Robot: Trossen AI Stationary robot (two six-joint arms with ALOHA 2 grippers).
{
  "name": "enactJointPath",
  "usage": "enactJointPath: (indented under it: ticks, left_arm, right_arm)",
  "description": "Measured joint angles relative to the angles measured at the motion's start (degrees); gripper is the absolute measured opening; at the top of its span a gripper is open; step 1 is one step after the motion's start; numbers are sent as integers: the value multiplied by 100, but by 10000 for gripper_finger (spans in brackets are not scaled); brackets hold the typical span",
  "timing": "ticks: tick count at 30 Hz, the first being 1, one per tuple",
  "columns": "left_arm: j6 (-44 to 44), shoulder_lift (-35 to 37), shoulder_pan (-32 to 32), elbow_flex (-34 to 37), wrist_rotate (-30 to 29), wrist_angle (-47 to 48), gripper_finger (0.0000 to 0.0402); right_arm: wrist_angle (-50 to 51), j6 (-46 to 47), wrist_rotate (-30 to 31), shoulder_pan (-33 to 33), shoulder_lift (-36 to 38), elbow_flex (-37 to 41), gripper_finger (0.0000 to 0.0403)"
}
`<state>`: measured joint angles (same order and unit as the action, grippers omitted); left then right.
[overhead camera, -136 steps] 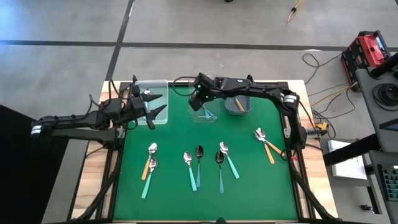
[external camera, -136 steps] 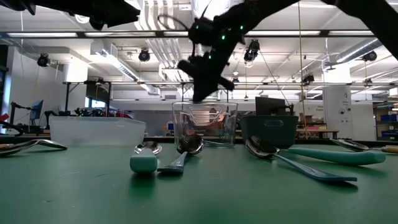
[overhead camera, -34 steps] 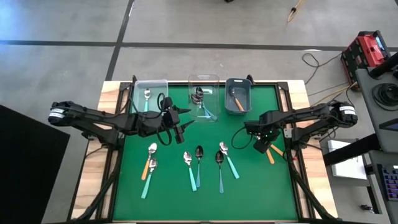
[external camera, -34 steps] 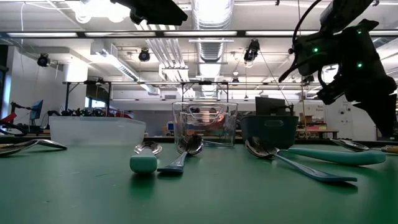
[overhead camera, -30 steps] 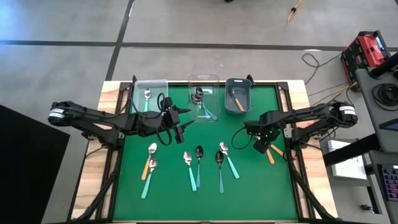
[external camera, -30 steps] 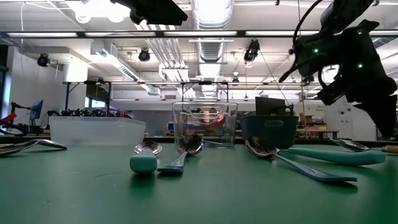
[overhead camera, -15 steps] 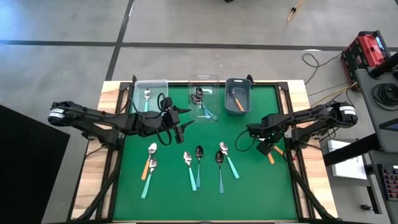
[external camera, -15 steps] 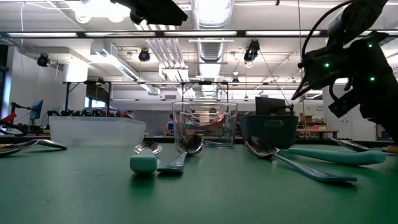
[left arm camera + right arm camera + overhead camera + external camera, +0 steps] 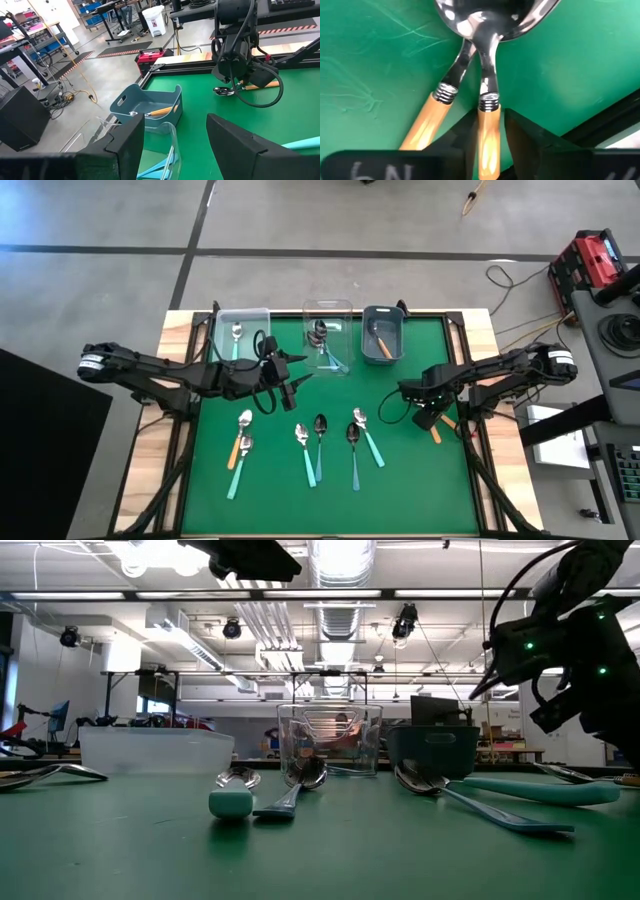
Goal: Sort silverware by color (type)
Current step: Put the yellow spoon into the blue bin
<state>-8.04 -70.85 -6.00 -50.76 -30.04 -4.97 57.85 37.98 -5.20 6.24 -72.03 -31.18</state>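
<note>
Orange-handled spoon between right gripper jaws in wrist view, left gripper open

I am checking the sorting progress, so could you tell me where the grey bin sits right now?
In the high view, the grey bin stands at the table's far edge, right of the clear middle bin, with an orange-handled spoon inside it.

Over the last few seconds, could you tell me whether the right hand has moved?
Yes. The right hand has left the clear middle bin at the table's far edge and come down to the orange-handled spoons near the right edge.
</note>
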Motion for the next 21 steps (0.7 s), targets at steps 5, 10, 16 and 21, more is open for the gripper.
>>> enactJointPath:
  ticks: [5, 10, 16, 21]
  left_arm:
    - [-1, 0, 0, 17, 0, 0, 197]
    - [-1, 0, 0, 22, 0, -1, 197]
    - [-1, 0, 0, 22, 0, -2, 197]
    - [-2, 0, 0, 22, 0, -3, 197]
  right_arm:
    - [-11, -2, -6, 0, -2, 0, 44]
    - [-27, -2, -7, 0, -2, -1, 49]
    - [31, -49, 124, 1, -9, -167, 46]
    - [85, -136, 113, 2, -9, -358, 41]
